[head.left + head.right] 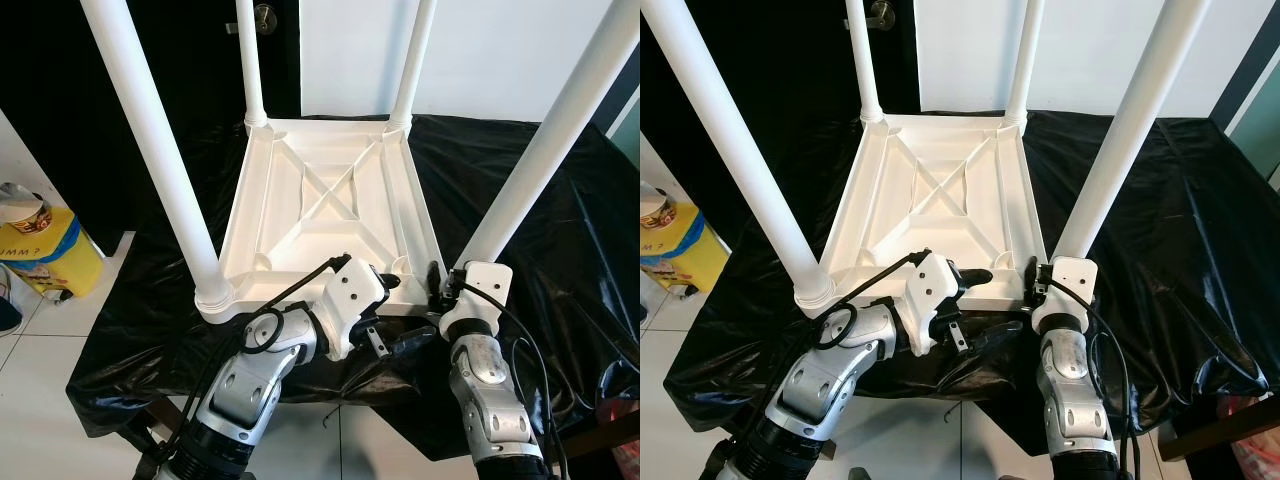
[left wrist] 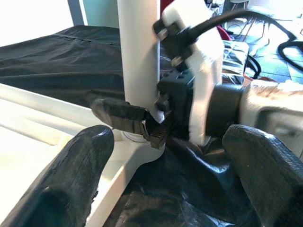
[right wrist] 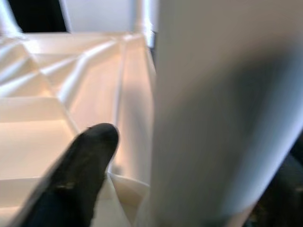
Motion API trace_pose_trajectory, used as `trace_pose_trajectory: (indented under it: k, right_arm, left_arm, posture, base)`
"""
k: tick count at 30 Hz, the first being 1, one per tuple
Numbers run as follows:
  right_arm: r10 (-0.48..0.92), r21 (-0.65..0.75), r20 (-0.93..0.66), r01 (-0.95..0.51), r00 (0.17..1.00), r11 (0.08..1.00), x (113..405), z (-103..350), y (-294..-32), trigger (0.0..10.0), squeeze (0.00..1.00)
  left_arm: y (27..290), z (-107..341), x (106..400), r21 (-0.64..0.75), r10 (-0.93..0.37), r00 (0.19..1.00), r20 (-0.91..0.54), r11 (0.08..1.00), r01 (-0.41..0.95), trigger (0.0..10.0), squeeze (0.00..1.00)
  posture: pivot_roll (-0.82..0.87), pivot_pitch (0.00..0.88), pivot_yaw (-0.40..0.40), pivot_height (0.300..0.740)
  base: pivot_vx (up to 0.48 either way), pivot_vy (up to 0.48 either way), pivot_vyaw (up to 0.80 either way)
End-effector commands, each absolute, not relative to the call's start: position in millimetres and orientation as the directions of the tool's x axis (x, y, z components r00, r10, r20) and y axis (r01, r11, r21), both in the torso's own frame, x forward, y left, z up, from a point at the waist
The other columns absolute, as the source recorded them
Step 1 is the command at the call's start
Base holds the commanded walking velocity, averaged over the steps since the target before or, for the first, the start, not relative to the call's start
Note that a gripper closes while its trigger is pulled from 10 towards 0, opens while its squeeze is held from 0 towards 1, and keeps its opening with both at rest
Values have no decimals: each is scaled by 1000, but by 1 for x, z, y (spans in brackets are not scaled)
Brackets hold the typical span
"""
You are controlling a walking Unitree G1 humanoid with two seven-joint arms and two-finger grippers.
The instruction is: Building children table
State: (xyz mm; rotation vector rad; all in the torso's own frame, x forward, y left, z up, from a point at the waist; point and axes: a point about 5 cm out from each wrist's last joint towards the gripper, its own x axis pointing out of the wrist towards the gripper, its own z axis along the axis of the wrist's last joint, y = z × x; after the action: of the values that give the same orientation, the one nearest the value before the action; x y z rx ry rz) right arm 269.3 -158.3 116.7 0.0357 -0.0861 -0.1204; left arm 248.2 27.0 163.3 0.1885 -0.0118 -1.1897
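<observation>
Head view: tabletop (image 1: 330, 200) lying upside down on black sheet (image 1: 540, 200) so legs go in from above; right gripper (image 1: 437, 283) closing around near-right leg (image 1: 540, 170) at its socket. Left wrist view: left gripper (image 2: 156, 189) hovering wide open beside it. Right wrist view: leg sitting between the fingers (image 3: 80, 161).

My arms: silver cast segments w/ rounded joints, black cable loops running along each. Left wrist housing (image 1: 350, 300) white, angular, small screws on side, black cable into top. Right wrist housing (image 1: 480, 290) white, boxy, black connector + cable at edge nearest table leg (image 1: 540, 150). Fingers (image 2: 71, 179) matte black, rubbery, blunt tips; right gripper (image 2: 142, 124) ridged inside.
</observation>
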Motion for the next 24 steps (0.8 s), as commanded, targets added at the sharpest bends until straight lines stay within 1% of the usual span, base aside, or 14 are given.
trace_pose_trajectory:
  k: [1,2,7,8,9,10,13,14,15,17,19,20,21,24]
  right_arm:
    - [-71,37,116,67,991,997,265,123,-165,10000,1000]
    - [-71,37,116,67,991,997,265,123,-165,10000,1000]
    - [21,23,118,-24,993,999,262,125,-179,10000,1000]
    - [66,10,114,-68,991,998,262,126,-185,10000,553]
    - [66,10,114,-68,991,998,262,126,-185,10000,553]
    - [121,-3,107,-122,987,993,262,126,-190,10000,0]
    - [121,-3,107,-122,987,993,262,126,-190,10000,0]
    - [168,-33,98,-166,981,986,264,126,-195,10000,0]
    - [168,-33,98,-166,981,986,264,126,-195,10000,0]
    - [294,-86,51,-289,955,954,271,122,-201,10000,0]
    - [294,-86,51,-289,955,954,271,122,-201,10000,0]
    - [340,-107,22,-336,940,936,275,119,-202,10000,0]
    - [340,-107,22,-336,940,936,275,119,-202,10000,0]
    - [428,-142,-39,-429,903,892,286,113,-199,10000,0]
  left_arm:
    - [29,164,250,148,-900,427,-82,413,899,10000,0]
    - [29,164,250,148,-900,427,-82,413,899,10000,0]
    - [30,164,251,149,-900,428,-83,414,898,10000,0]
    - [30,164,251,149,-900,428,-83,413,898,10000,0]
    - [30,164,251,149,-900,428,-83,413,898,10000,0]
    - [30,165,252,150,-901,427,-83,412,899,10000,0]
    - [30,165,252,150,-901,427,-83,412,899,10000,0]
    - [30,165,252,151,-901,426,-83,411,899,10000,0]
    - [30,165,252,151,-901,426,-83,411,899,10000,0]
    - [31,166,254,154,-901,426,-83,411,899,10000,0]
    - [31,166,254,154,-901,426,-83,411,899,10000,0]
    - [32,166,255,156,-901,427,-84,411,898,10000,0]
    - [32,166,255,156,-901,427,-84,411,898,10000,0]
    - [33,167,256,161,-900,428,-84,411,897,10000,0]
  posture:
    - [-94,16,-38,740]
    - [-94,16,-38,740]
    - [-101,14,-33,740]
    - [-101,14,-33,740]
    - [-101,14,-33,740]
    - [-104,14,-30,740]
    - [-104,14,-30,740]
    - [-104,12,-28,740]
    - [-104,12,-28,740]
    - [-97,8,-26,740]
    - [-97,8,-26,740]
    - [-95,6,-26,740]
    - [-95,6,-26,740]
    - [-87,2,-23,740]
  base:
    - [0,0,0]
    - [0,0,0]
    - [0,0,0]
    - [0,0,0]
    - [0,0,0]
    - [0,0,0]
    - [0,0,0]
    - [0,0,0]
    - [0,0,0]
    - [0,0,0]
    - [0,0,0]
    - [0,0,0]
    - [0,0,0]
    - [0,0,0]
